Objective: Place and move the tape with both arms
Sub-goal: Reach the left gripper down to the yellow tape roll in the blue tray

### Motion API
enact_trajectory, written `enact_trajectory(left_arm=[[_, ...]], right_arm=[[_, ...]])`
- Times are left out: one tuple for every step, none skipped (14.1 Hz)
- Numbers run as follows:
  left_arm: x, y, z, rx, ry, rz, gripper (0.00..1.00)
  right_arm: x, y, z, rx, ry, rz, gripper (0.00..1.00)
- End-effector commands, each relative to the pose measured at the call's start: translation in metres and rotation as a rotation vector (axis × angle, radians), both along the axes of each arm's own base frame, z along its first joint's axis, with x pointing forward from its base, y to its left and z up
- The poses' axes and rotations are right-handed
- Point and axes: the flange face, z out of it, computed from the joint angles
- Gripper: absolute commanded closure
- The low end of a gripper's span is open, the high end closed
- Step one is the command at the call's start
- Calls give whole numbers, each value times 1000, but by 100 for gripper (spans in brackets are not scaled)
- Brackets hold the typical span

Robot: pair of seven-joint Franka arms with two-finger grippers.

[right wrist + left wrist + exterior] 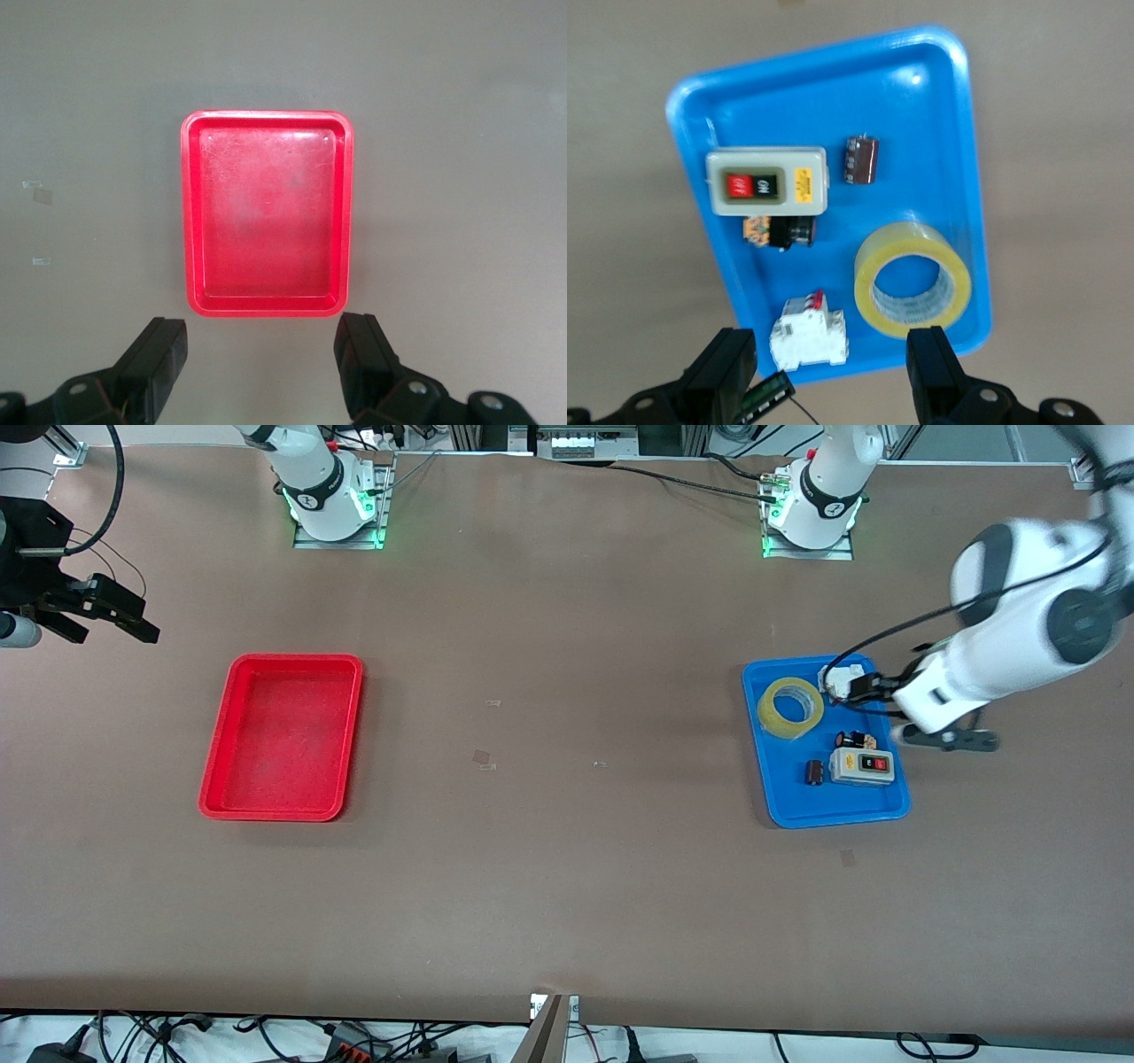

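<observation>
Tape (790, 707), a glossy translucent yellow ring, lies flat in blue tray (766, 797) with small electrical parts; left gripper (833, 372) over tray edge, jaws spread, empty; right gripper (261, 367) spread, near red rectangular tray (266, 305).

Readable text — "ON" on the switch box's black button.

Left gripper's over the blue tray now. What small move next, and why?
Probably shift the left gripper over the tape and lower it. Its fingers are open and empty above the blue tray's edge, and the tape lies flat and untouched in the tray. The right gripper waits open near the red tray.
</observation>
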Motion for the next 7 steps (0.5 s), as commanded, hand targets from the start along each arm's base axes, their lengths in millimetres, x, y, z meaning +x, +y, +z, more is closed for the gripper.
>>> enact_trajectory(left_arm=[[-22,3,-47,-10,0,15,0],[-25,3,-65,-12,-2,17,0],[-28,3,-84,-15,-3,19,0],[-31,3,-101,-17,3,19,0],[-33,2,-112,-20,11,20,0],[-34,2,-117,-20,20,21,0],[-36,1,-120,-21,28,22,0]], right_arm=[[-3,2,6,7,-6,19,0],[-3,2,6,7,-6,19,0],[-3,2,6,7,-6,19,0],[-3,2,6,7,-5,19,0],[-4,2,6,7,-3,19,0],[-4,3,7,7,-5,20,0],[-4,4,7,7,-5,22,0]])
